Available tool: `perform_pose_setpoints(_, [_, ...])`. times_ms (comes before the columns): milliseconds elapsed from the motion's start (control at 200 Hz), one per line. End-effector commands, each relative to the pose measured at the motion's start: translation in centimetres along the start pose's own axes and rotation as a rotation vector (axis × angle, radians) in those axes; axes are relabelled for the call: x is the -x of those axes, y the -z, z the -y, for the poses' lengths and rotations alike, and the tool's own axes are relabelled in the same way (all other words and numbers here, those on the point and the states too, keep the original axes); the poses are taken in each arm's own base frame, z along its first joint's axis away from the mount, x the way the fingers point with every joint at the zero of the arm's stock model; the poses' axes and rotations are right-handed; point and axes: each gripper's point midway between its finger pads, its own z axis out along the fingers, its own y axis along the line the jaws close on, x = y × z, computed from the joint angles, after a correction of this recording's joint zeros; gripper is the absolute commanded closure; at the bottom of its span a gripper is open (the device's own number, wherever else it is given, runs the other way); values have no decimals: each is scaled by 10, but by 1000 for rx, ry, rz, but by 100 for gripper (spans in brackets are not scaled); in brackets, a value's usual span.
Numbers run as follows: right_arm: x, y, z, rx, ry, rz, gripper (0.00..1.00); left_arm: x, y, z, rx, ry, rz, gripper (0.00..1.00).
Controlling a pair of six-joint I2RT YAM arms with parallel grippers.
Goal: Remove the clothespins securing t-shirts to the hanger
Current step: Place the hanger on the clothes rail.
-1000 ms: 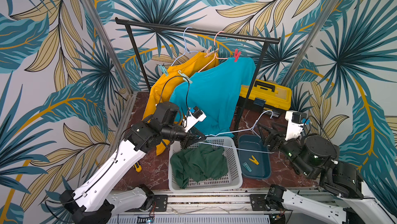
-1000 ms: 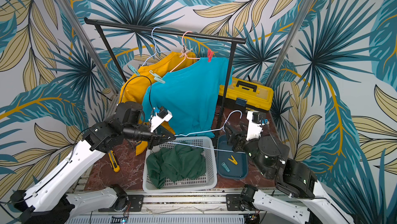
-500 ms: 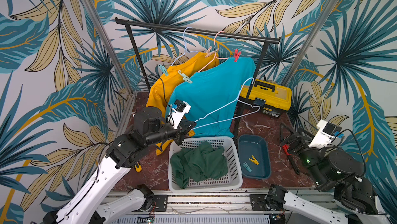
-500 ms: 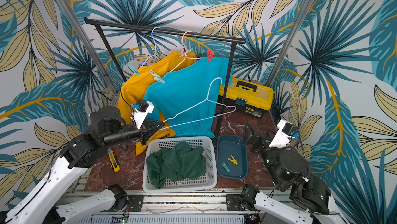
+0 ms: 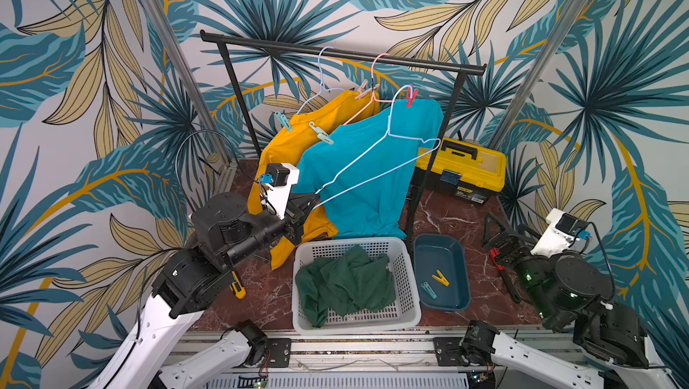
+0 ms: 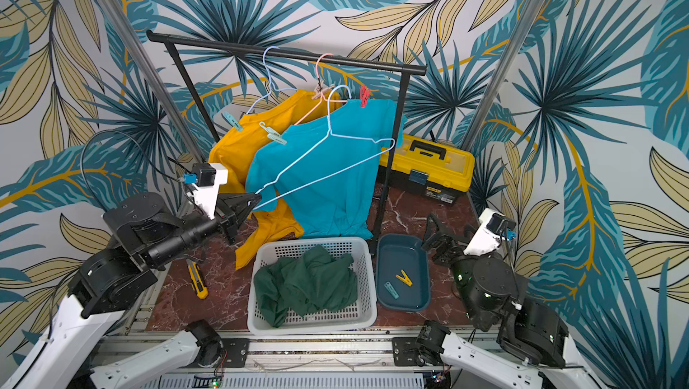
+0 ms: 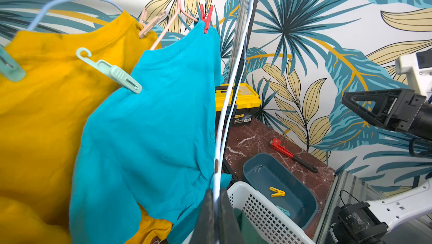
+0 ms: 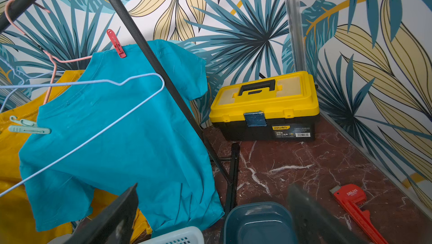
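Observation:
My left gripper (image 5: pixel 315 197) (image 7: pixel 216 190) is shut on a corner of a bare light-blue wire hanger (image 5: pixel 387 152), which tilts up in front of the turquoise t-shirt (image 5: pixel 365 182). That shirt hangs on a pink hanger with a mint clothespin (image 5: pixel 321 133) and a red clothespin (image 5: pixel 411 97). The yellow t-shirt (image 5: pixel 290 148) behind it carries a teal clothespin (image 5: pixel 282 121) and a tan one (image 5: pixel 367 89). The dark green t-shirt (image 5: pixel 346 282) lies in the white basket (image 5: pixel 354 325). My right gripper (image 5: pixel 497 236) (image 8: pixel 212 186) stands open and empty at the right.
A blue tray (image 5: pixel 462 275) holds a yellow clothespin (image 5: pixel 440 278) and a teal one (image 5: pixel 428 290). A yellow toolbox (image 5: pixel 462 167) sits at the back right. A red pipe wrench (image 8: pixel 355 205) lies by my right gripper, a utility knife (image 5: pixel 237 286) at the left. The black rail (image 5: pixel 335 53) spans above.
My right gripper let go of the bare hanger, opened wide and drew back to the right. My left gripper pulled back to the left and swung the hanger upward.

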Motion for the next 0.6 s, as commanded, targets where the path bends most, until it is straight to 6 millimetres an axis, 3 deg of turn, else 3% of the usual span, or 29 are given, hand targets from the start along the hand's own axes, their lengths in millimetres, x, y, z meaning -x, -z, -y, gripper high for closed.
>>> perform_pose_setpoints(0, [-4,-1,5,-21,6,-3,1,26,15,-5,48,-11,87,100])
perform_pose_setpoints(310, [-7,3,14,-24,-21,4,1,29,25,-3,48,-37,87,100])
perform_pose_setpoints(596, [-9,-1,8,-23,-9,-4,1,30,9,4,-2,-1,58,100])
